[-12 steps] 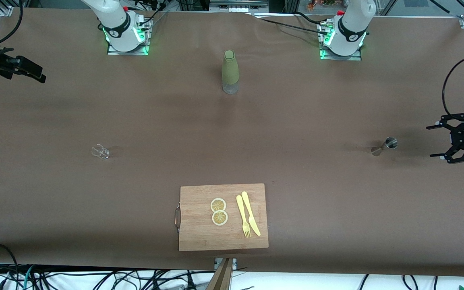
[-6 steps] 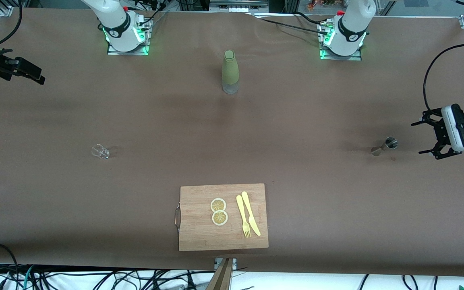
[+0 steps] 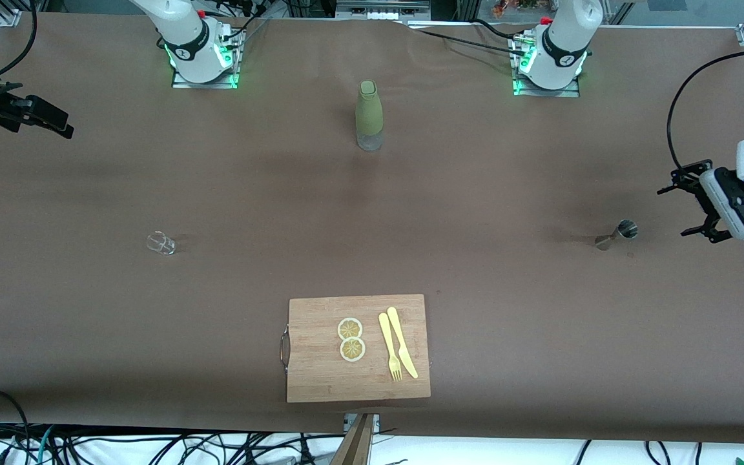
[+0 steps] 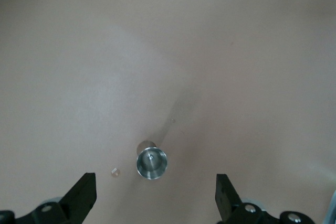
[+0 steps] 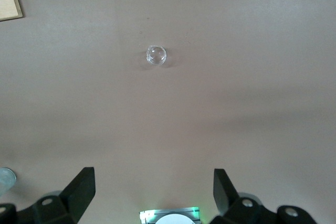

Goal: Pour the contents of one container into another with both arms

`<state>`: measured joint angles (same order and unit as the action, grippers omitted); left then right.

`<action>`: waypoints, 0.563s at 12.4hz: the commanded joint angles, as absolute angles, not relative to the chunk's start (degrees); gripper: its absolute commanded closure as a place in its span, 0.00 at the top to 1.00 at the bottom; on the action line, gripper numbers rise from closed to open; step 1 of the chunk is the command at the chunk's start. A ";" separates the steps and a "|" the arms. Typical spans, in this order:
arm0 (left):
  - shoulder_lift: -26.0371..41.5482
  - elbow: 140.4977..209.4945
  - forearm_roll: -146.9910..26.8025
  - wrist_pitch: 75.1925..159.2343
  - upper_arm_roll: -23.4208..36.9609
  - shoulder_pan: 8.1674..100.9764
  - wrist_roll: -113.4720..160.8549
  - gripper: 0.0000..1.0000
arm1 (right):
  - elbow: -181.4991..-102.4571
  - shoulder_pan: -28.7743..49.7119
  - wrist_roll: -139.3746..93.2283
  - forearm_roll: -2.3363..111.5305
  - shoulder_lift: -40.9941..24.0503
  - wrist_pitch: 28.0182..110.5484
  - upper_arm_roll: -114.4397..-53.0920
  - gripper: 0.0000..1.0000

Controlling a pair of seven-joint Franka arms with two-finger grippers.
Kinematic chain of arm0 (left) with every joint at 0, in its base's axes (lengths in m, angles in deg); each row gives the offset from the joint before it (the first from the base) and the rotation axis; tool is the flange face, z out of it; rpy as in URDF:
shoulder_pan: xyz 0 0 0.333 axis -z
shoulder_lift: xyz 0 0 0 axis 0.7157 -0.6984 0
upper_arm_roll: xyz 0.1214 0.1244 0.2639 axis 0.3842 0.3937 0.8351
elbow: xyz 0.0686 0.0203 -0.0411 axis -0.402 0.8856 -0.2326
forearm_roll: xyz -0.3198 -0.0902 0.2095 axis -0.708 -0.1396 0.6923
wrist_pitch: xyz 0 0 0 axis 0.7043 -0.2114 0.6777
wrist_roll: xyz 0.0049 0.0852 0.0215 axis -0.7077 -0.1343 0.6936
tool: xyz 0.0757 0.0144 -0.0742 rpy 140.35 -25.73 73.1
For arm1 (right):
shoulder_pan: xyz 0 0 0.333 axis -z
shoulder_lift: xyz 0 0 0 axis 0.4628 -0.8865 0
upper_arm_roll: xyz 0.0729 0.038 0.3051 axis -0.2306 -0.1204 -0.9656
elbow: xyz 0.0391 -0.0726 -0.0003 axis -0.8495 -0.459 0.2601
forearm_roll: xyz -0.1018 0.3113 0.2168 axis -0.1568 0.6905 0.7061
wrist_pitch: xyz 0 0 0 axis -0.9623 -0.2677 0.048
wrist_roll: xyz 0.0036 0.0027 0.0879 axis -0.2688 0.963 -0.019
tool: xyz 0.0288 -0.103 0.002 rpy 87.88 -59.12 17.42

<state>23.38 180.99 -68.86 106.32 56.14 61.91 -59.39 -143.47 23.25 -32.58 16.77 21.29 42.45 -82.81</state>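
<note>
Left gripper (image 3: 688,206) shifted, wide open, empty

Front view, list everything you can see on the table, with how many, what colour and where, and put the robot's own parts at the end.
bottle: 1, olive green with a clear base, upright between the two arm bases.
small glass: 1, clear, toward the right arm's end of the table.
metal jigger: 1, silver, toward the left arm's end.
cutting board: 1, light wood with a metal handle, nearest the front camera.
lemon slices: 2, yellow, on the board, touching.
fork: 1, yellow, on the board beside the slices.
knife: 1, yellow, beside the fork.
table: 1, brown covering.
left claw: 1, black, open, above the table near the jigger.
right claw: 1, black, open, over its own end of the table.
</note>
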 commanded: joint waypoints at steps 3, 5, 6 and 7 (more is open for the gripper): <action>28.01 182.69 -62.36 107.80 51.91 63.36 -32.12 1.00 | -142.10 23.35 -32.50 16.17 20.79 42.08 -83.50 1.00; 28.28 182.08 -59.83 106.67 51.20 63.45 -23.24 1.00 | -142.10 23.17 -32.50 16.08 20.79 42.17 -83.59 1.00; 28.28 180.85 -57.98 105.10 50.59 63.45 -18.49 1.00 | -142.10 23.17 -32.50 16.08 20.79 42.17 -83.59 1.00; 28.28 179.36 -57.09 102.90 49.71 63.45 -13.14 1.00 | -142.10 23.17 -32.50 16.08 20.79 42.17 -83.59 1.00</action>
